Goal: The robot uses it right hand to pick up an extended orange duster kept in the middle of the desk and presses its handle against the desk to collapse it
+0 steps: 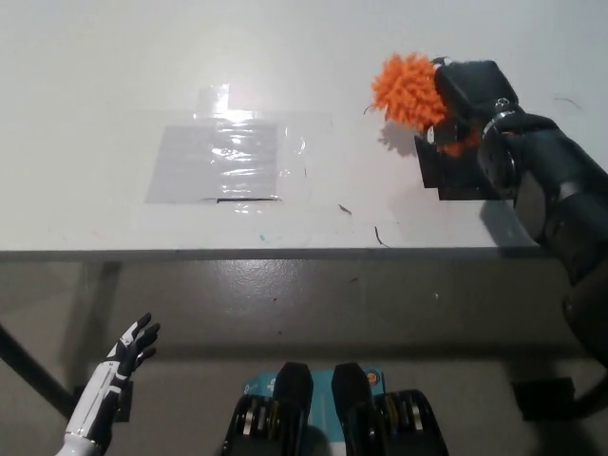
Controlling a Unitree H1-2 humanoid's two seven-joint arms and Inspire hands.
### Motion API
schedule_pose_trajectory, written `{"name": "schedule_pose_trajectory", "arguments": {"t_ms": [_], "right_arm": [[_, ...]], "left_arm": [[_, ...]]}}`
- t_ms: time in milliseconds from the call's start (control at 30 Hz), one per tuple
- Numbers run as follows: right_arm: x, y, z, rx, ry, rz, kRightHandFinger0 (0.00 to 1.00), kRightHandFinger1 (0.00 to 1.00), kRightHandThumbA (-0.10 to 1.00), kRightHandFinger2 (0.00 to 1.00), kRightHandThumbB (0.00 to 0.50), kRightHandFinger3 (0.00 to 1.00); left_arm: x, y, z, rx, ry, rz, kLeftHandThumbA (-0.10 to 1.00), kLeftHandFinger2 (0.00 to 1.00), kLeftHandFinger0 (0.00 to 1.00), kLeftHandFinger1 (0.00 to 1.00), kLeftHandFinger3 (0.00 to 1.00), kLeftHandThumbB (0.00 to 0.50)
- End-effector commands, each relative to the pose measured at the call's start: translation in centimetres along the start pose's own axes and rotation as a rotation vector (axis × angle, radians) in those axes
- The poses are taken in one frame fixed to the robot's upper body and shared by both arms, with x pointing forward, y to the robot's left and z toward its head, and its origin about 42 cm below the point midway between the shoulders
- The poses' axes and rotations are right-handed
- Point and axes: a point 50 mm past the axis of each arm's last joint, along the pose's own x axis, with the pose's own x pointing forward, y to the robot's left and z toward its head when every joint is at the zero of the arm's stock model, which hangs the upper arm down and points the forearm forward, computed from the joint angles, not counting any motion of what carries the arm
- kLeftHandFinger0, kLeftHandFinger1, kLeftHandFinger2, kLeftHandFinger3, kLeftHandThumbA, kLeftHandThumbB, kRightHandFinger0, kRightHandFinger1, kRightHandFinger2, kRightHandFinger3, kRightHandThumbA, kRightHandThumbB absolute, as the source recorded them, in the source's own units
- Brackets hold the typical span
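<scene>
The orange duster (408, 90) shows as a fluffy orange head above the white desk (285, 57), right of centre. My black right hand (472, 95) is opening around the duster, just right of the fluffy head; the handle is hidden behind the hand. A bit of orange peeks out below the hand. The hand hovers over a black square patch (456, 171) on the desk. My white left hand (128, 351) hangs below the desk's front edge at the lower left, fingers apart, holding nothing.
A clear taped plastic sheet (223, 157) lies on the desk left of centre. The desk's front edge (285, 254) crosses the picture; grey floor lies below it. Small dark marks dot the desk near the middle.
</scene>
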Motion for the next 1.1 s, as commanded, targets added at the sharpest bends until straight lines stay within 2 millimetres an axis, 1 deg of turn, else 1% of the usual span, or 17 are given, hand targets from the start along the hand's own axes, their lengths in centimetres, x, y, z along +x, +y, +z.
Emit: {"name": "schedule_pose_trajectory", "arguments": {"t_ms": [0,100,267,367,400,433,533,567,600,633,733,800,833,867,967,1033,1067], "right_arm": [[1.3,-8.2,0.3,0.194,0.137,0.189,1.00,1.00,0.74,1.00,0.500,1.00],[1.4,-9.7,0.5,0.245,0.104,0.173,1.00,1.00,0.78,1.00,0.500,1.00],[1.4,-13.5,1.5,0.535,0.012,0.211,1.00,1.00,0.69,1.00,0.500,1.00],[1.4,-13.6,1.5,0.544,0.009,0.216,1.00,1.00,0.69,1.00,0.500,1.00],[1.1,-16.8,2.5,0.731,-0.113,0.217,1.00,1.00,0.59,1.00,0.500,1.00],[0.8,-19.5,2.8,0.833,-0.203,0.190,1.00,1.00,0.68,1.00,0.500,1.00],[0.6,-20.5,2.9,0.839,-0.249,0.181,1.00,1.00,0.72,1.00,0.500,1.00],[-0.4,-24.3,2.9,0.981,-0.414,0.124,1.00,1.00,0.88,1.00,0.491,1.00],[-1.2,-26.5,2.8,1.068,-0.523,0.085,1.00,1.00,0.94,1.00,0.475,1.00],[-2.0,-28.3,2.8,1.128,-0.611,0.028,1.00,1.00,0.89,1.00,0.492,1.00],[-2.7,-29.6,2.8,1.149,-0.674,-0.028,1.00,1.00,0.86,1.00,0.500,1.00],[-10.0,-33.8,3.5,1.060,-0.890,-0.314,1.00,1.00,0.92,1.00,0.500,1.00],[-10.4,-33.8,3.6,1.053,-0.898,-0.324,1.00,1.00,0.92,1.00,0.500,1.00],[-14.3,-33.5,4.1,0.925,-0.954,-0.457,1.00,1.00,1.00,1.00,0.448,1.00],[-14.8,-33.4,4.2,0.913,-0.959,-0.470,1.00,1.00,1.00,1.00,0.449,1.00],[-20.3,-30.3,4.9,0.784,-1.001,-0.628,1.00,1.00,1.00,1.00,0.499,1.00],[-24.4,-27.3,5.3,0.686,-1.044,-0.740,1.00,1.00,1.00,1.00,0.477,1.00]], "left_arm": [[0.4,1.3,1.4,0.041,-0.079,-0.002,1.00,1.00,1.00,1.00,1.00,0.325],[0.4,1.3,1.4,0.035,-0.078,0.000,1.00,1.00,1.00,1.00,1.00,0.336],[0.6,1.5,1.5,0.042,-0.081,-0.001,1.00,1.00,1.00,1.00,1.00,0.333],[0.6,1.5,1.5,0.042,-0.081,-0.001,1.00,1.00,1.00,1.00,1.00,0.333],[0.6,1.5,1.4,0.043,-0.078,0.001,1.00,1.00,1.00,1.00,1.00,0.332],[0.5,1.5,1.3,0.040,-0.075,0.000,1.00,1.00,1.00,1.00,1.00,0.318],[0.5,1.5,1.4,0.041,-0.076,-0.003,1.00,1.00,1.00,1.00,1.00,0.315],[0.4,1.5,1.3,0.050,-0.072,-0.005,1.00,1.00,1.00,1.00,1.00,0.311],[0.3,1.6,1.3,0.054,-0.070,-0.006,1.00,1.00,1.00,1.00,1.00,0.309],[0.2,1.6,1.2,0.052,-0.069,-0.005,1.00,1.00,1.00,1.00,1.00,0.308],[0.2,1.6,1.2,0.050,-0.069,-0.005,1.00,1.00,1.00,1.00,1.00,0.307],[0.5,1.6,1.2,0.037,-0.072,-0.004,1.00,1.00,1.00,1.00,1.00,0.317],[0.5,1.6,1.2,0.037,-0.072,-0.004,1.00,1.00,1.00,1.00,1.00,0.319],[0.6,1.7,1.3,0.038,-0.072,-0.004,1.00,1.00,1.00,1.00,1.00,0.319],[0.6,1.8,1.3,0.039,-0.072,-0.004,1.00,1.00,1.00,1.00,1.00,0.318],[0.4,1.5,1.1,0.024,-0.068,-0.005,1.00,1.00,1.00,1.00,1.00,0.324],[0.4,1.5,1.1,0.019,-0.067,-0.006,1.00,1.00,1.00,1.00,1.00,0.315]]}}
